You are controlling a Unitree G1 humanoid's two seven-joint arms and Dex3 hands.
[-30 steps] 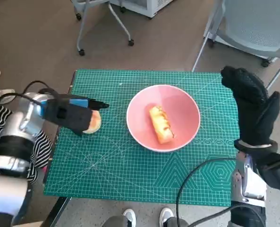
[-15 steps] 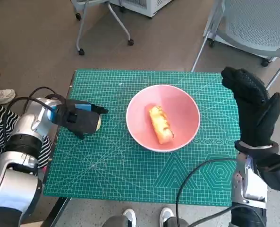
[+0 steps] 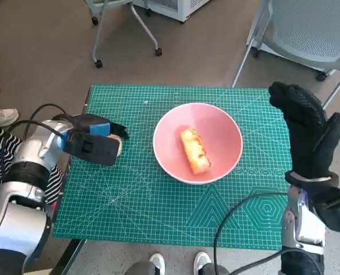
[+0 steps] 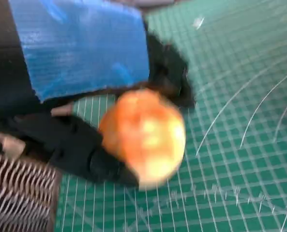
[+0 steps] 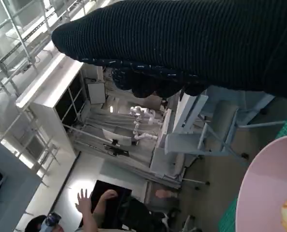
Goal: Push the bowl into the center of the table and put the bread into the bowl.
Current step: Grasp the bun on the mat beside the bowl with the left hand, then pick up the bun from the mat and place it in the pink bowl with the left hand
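Take the pink bowl (image 3: 198,142) as your landmark: it sits about in the middle of the green cutting mat (image 3: 158,212) that covers the table, so the push looks done, and what remains is the bread. The bowl already holds one long golden piece of bread (image 3: 195,150), lying along its floor. Your right hand (image 3: 307,134) stands raised at the mat's edge on the far side of the bowl from the left hand, holding nothing; its fingers are held together, not spread. Your left hand (image 3: 92,143) is near the mat's other edge, well apart from the bowl, and the left wrist view shows its black fingers (image 4: 80,150) wrapped around a round bread roll (image 4: 145,137), so you hold it. To do this step well, keep that grip firm but light, since soft bread probably squashes; lift the roll above the bowl's rim before you cross toward it, and let go over the bare pink beside the long piece rather than over the rim, where it could roll back out.
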